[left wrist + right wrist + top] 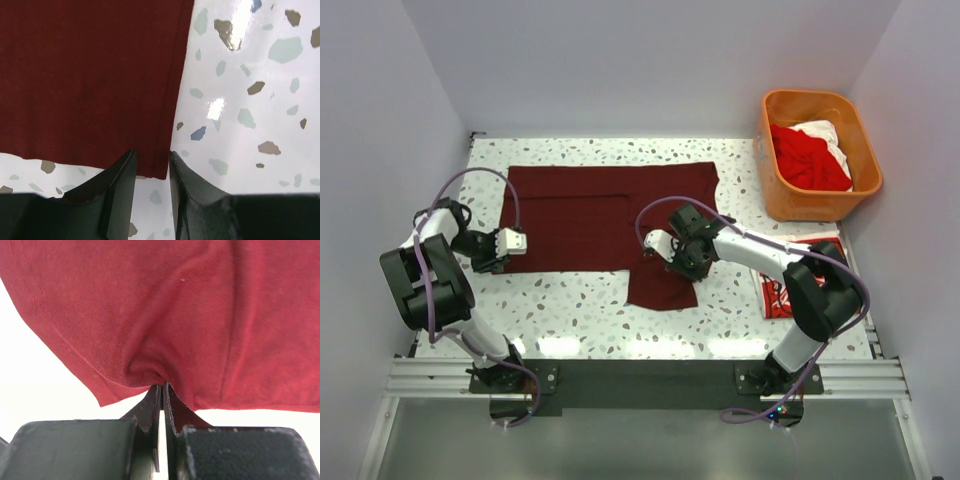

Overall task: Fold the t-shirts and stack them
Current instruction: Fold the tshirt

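**Terrazzo tabletop, maroon shirt pinched at one hem**

Speckled white tabletop point(580, 300) below, pale walls around. Spread flat between both end effectors: maroon t-shirt point(590, 215). At right gripper point(666, 262) point(163, 386), clenched tight on a puckered fold of that shirt's lower flap, cloth bunching just ahead of the tips. At left gripper point(520, 241) point(151, 155), fingers point(120, 175) narrowly apart, straddling the shirt's corner hem, cloth still lying flat, not pinched. Behind right gripper, beside its arm: folded red printed t-shirt point(772, 295). Well beyond it: orange basket point(775, 180) holding red and white t-shirts point(805, 155).
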